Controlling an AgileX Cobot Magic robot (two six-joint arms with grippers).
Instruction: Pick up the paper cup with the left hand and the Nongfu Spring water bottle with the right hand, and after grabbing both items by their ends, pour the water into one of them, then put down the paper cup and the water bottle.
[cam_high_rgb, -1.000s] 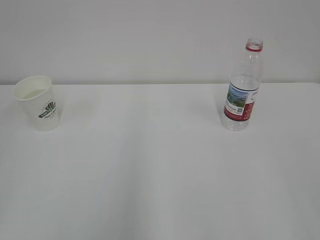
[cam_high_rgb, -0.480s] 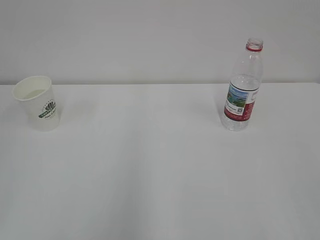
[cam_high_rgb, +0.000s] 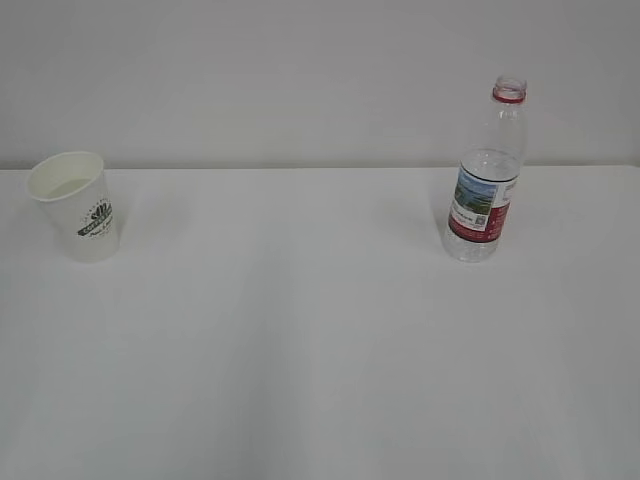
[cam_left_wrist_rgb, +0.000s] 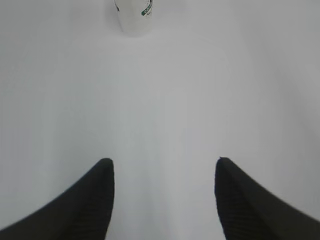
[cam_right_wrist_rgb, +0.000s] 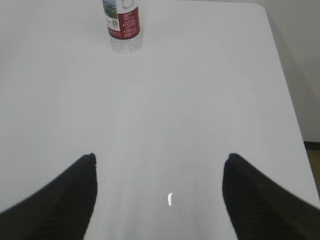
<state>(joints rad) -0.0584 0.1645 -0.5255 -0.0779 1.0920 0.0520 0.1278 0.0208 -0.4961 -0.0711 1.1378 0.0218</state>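
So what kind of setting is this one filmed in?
Probably a lab-style test bench rather than a home: a bare white table against a plain pale wall, with only a paper cup and an uncapped water bottle set far apart on it.

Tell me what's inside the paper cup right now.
The paper cup stands upright on the table. The exterior view shows only its cream inner wall near the rim; the near wall hides the bottom, so any water there cannot be confirmed.

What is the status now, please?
Left gripper and right gripper open, empty. Paper cup and water bottle upright on table, untouched. Nothing in the way.
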